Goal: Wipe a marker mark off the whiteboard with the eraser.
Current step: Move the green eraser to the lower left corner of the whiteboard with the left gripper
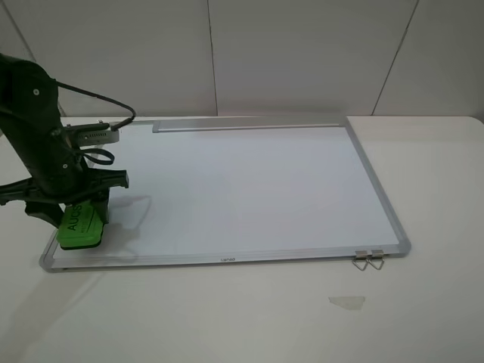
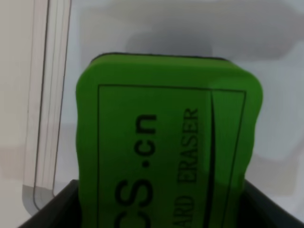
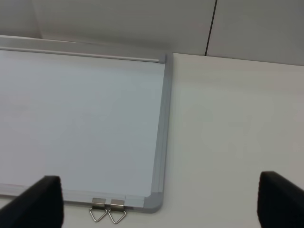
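Evidently the eraser (image 2: 166, 142) is clenched by the left tool (image 1: 80, 210), in the air above the whiteboard (image 1: 249, 189); the right tool (image 3: 161, 202) is released.

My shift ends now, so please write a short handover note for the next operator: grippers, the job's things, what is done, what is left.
Left gripper: shut on the eraser, at the near-left corner of the whiteboard.
Right gripper: open, empty, held high, away from the board.
Marker mark: none visible; the bare board looks clean, but the patch under the left arm is hidden.
Left to do: check that patch, wipe if needed.
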`<state>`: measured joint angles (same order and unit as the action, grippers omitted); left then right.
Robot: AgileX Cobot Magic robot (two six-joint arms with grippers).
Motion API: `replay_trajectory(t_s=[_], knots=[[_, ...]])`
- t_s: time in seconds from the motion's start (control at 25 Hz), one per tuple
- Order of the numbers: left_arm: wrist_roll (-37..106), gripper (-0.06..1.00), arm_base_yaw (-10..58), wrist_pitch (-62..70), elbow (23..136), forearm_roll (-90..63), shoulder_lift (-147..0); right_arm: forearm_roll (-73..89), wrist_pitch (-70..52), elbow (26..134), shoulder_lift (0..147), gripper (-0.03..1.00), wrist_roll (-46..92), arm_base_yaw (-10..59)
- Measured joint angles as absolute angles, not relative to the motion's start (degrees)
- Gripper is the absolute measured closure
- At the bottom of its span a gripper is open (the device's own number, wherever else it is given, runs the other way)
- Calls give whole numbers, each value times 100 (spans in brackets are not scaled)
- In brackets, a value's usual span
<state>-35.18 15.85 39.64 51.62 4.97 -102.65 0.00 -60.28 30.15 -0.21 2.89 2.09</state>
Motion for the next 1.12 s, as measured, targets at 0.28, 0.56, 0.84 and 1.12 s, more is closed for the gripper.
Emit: replay_trajectory(t_s=[0.28, 0.56, 0.84, 1.12], knots=[[-3838, 35, 1514, 3475, 4802, 1136, -10265, 0, -6028, 3015, -21, 15, 289, 209], [-3342, 35, 1187, 3277, 4789, 1325, -10265, 0, -6028, 3015, -21, 15, 289, 209], [-2640, 35, 1187, 3023, 4781, 751, -10625, 0, -6028, 3015, -21, 15, 289, 209], [-2615, 35, 1187, 3035, 4781, 720, -10654, 0, -6028, 3015, -21, 15, 289, 209]])
